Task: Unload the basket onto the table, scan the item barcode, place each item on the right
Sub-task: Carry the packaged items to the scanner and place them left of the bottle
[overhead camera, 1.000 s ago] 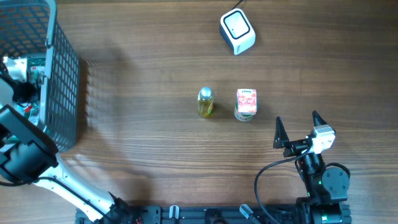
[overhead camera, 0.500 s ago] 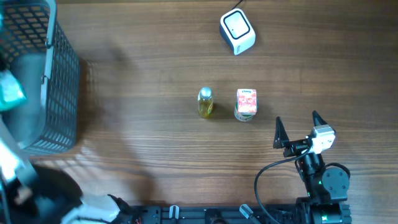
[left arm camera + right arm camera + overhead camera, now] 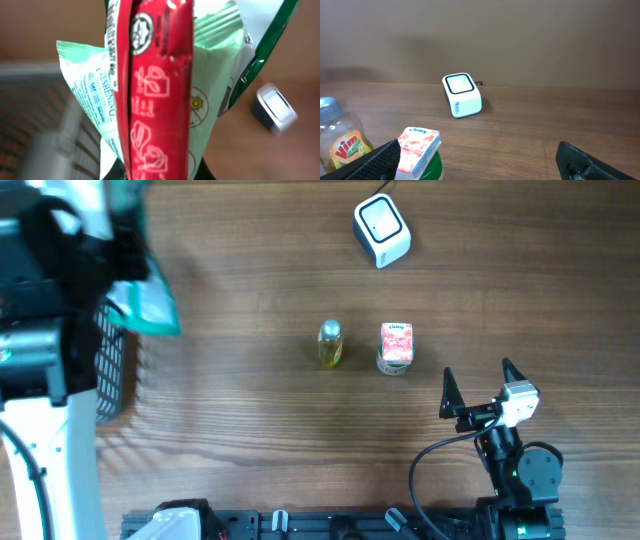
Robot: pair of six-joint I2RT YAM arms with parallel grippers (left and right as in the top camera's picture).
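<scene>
Looking green overhead, the packet (image 3: 160,100) shows red from left wrist

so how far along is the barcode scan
Done: the left gripper is shut on a packet, held in the air by the basket rim. In hand: the packet is well away from the scanner. Left: present its barcode to the scanner. The right gripper sits open near the bottle and tissue pack.
</scene>
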